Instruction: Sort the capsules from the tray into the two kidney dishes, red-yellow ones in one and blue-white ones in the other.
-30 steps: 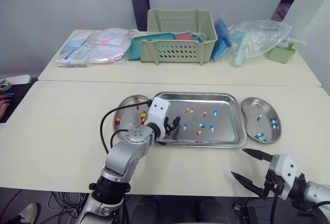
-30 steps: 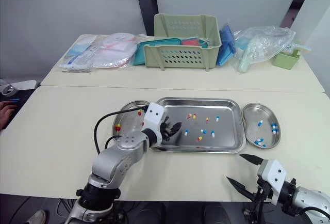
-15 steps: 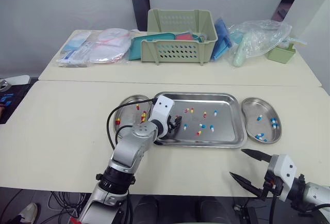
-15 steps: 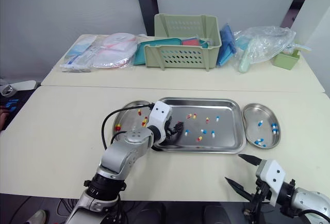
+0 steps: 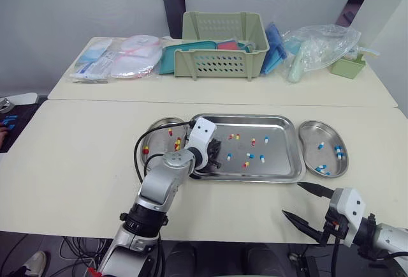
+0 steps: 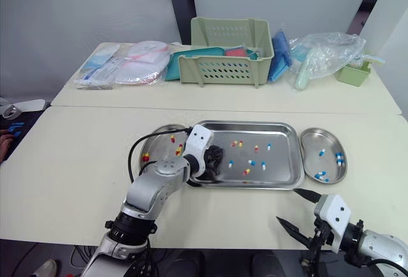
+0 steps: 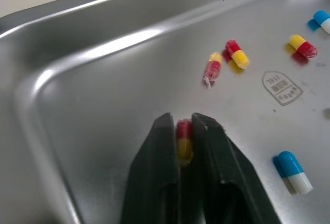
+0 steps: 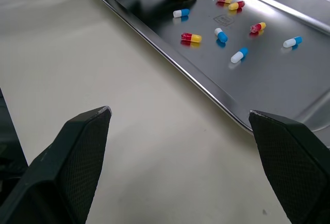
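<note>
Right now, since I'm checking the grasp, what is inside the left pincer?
A red-yellow capsule is pinched inside the left pincer, over the tray's bare floor. The capsule's lower end is covered by the pincer itself.

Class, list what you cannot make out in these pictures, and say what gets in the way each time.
- Left dish, eye views: the left gripper and its wrist cover part, so its capsule count is unsure.
- Held capsule, left wrist view: its lower end is hidden between the fingers.
- Stamp on the tray, left wrist view: too small to read.
- Basket, eye views: its wall hides most of its contents.
</note>
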`<action>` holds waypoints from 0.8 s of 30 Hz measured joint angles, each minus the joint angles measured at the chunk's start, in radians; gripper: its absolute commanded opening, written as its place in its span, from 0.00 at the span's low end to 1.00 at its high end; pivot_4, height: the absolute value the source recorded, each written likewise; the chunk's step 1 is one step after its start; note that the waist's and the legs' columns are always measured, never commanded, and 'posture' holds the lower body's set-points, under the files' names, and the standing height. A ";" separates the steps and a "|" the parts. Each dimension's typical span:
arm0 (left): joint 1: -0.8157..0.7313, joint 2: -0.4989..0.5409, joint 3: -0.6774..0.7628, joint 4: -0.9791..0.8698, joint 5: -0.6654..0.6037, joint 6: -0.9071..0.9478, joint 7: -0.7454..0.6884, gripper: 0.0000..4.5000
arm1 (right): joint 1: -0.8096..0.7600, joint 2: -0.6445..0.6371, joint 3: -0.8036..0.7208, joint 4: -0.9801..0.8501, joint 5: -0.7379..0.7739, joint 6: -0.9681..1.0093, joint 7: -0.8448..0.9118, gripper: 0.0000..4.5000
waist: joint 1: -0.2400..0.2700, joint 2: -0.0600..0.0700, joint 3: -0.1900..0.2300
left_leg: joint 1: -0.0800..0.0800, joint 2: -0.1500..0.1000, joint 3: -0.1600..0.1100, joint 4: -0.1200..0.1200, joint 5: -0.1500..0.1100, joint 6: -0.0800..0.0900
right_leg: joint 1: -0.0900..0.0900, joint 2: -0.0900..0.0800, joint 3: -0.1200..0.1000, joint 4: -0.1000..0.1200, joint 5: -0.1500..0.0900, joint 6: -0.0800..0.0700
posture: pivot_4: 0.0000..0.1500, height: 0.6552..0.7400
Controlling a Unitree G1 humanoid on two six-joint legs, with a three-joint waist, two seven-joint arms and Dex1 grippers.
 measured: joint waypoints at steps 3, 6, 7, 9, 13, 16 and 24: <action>-0.004 0.012 0.001 0.000 0.000 0.001 -0.010 0.01 | -0.009 0.000 0.000 -0.001 0.000 0.011 -0.008 1.00 | 0.000 0.000 0.000 | 0.000 0.000 0.000 0.000 0.000 0.000 | 0.000 0.000 0.000 0.000 0.000 0.000 | 1.00 0.99; -0.005 0.032 0.004 -0.016 -0.001 0.000 -0.020 0.01 | -0.016 0.000 0.001 -0.002 0.000 0.017 -0.012 1.00 | -0.001 0.000 0.000 | 0.000 0.000 0.000 0.000 0.000 0.000 | 0.000 0.000 0.000 0.000 0.000 0.000 | 1.00 0.99; -0.005 0.033 0.016 -0.032 -0.004 0.001 -0.022 0.01 | -0.017 0.000 0.002 -0.004 0.000 0.018 -0.012 1.00 | 0.000 0.000 0.000 | -0.001 0.000 0.000 0.000 0.000 0.000 | 0.000 0.000 0.000 0.000 0.000 0.000 | 1.00 0.99; -0.004 0.036 0.055 -0.090 -0.024 0.004 -0.030 0.01 | -0.020 0.000 0.003 -0.007 0.000 0.019 -0.013 1.00 | -0.001 0.000 0.000 | -0.001 0.000 0.000 0.000 0.000 0.000 | -0.001 0.000 0.000 0.000 0.000 0.000 | 1.00 0.99; 0.007 0.093 0.143 -0.228 -0.096 0.023 -0.083 0.01 | -0.026 0.000 0.006 -0.007 0.000 0.021 -0.014 1.00 | -0.003 0.000 0.000 | 0.000 0.001 0.000 0.000 0.000 0.000 | -0.001 0.000 0.000 0.000 0.000 0.000 | 1.00 0.99; 0.039 0.155 0.284 -0.287 -0.195 0.023 -0.159 0.01 | -0.033 0.000 0.009 -0.007 0.000 0.022 -0.011 1.00 | -0.003 0.000 0.000 | 0.000 0.001 0.000 0.000 0.000 0.000 | -0.001 0.000 0.000 0.000 0.000 0.000 | 1.00 0.99; 0.154 0.432 0.458 -0.263 -0.288 -0.092 -0.403 0.01 | -0.087 -0.002 0.037 0.002 0.017 0.014 0.018 1.00 | -0.002 0.000 0.000 | 0.000 0.001 0.000 0.000 0.000 0.000 | -0.001 0.000 0.000 0.000 0.000 0.000 | 1.00 0.99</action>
